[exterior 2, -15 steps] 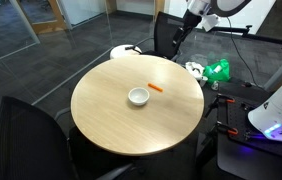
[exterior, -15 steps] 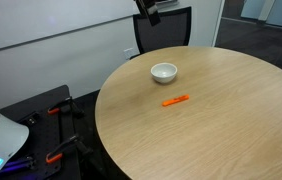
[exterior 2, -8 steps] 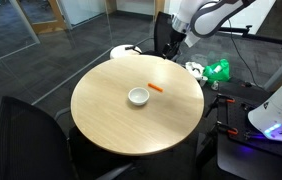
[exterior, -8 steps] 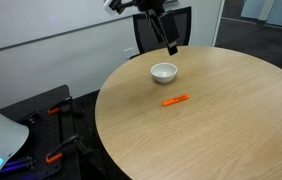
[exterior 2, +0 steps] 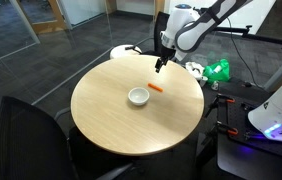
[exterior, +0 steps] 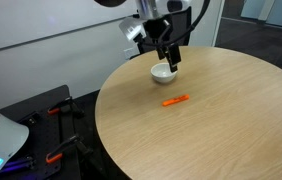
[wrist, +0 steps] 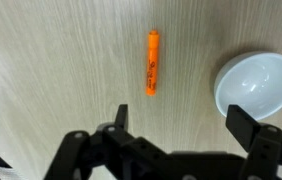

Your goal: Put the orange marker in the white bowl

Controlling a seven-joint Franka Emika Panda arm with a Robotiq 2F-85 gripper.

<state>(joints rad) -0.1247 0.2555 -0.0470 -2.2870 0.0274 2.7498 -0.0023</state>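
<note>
Hanging above the round wooden bench, the hand has its two fingers spread wide apart and grips nothing. In the wrist view the orange marker lies flat on the wood ahead of the hand, between the lines of its fingers. The white bowl stands upright and empty ahead of the other finger, near the marker but not touching it. In both exterior views the hand is above the bench, clear of the marker.

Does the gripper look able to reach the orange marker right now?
Probably yes: the orange marker lies alone on the table, apart from the white bowl, and the gripper hangs open above it.
</note>
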